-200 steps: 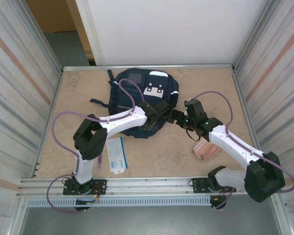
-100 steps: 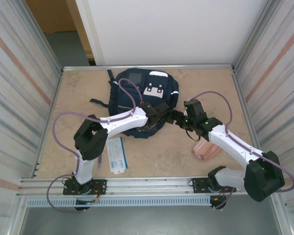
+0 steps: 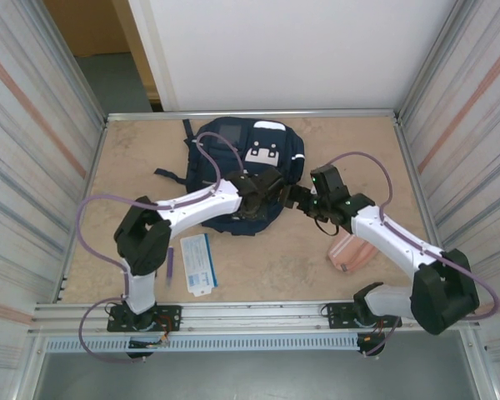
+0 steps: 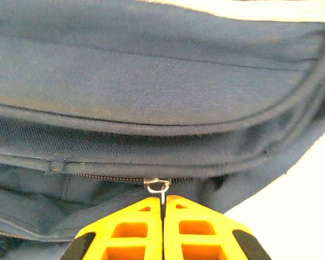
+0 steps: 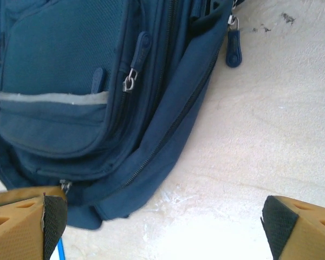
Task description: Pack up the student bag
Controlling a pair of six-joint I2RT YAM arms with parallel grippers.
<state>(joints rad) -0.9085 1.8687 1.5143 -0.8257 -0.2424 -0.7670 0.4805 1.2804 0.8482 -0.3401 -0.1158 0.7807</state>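
Note:
The student bag (image 3: 233, 150) lies flat at the back middle of the table, a navy backpack with white patches. My left gripper (image 3: 268, 188) is at its near right edge. In the left wrist view its orange fingers (image 4: 135, 233) are shut together (image 4: 162, 201) on the metal pull of a zipper slider (image 4: 158, 185) on the bag's fabric (image 4: 151, 92). My right gripper (image 3: 298, 200) hangs just right of the bag, over bare table. In the right wrist view it stands wide open (image 5: 162, 225) with nothing between its fingers, and the bag's front pocket (image 5: 59, 81) lies ahead.
A pink pouch (image 3: 351, 252) lies near the right arm. A white and blue booklet (image 3: 197, 263) and a thin purple pen (image 3: 170, 265) lie at the front left. Metal walls close in the table on both sides.
My left gripper has closed onto the zipper pull and its arm has shifted slightly left. The right gripper has edged a little towards the bag, still open.

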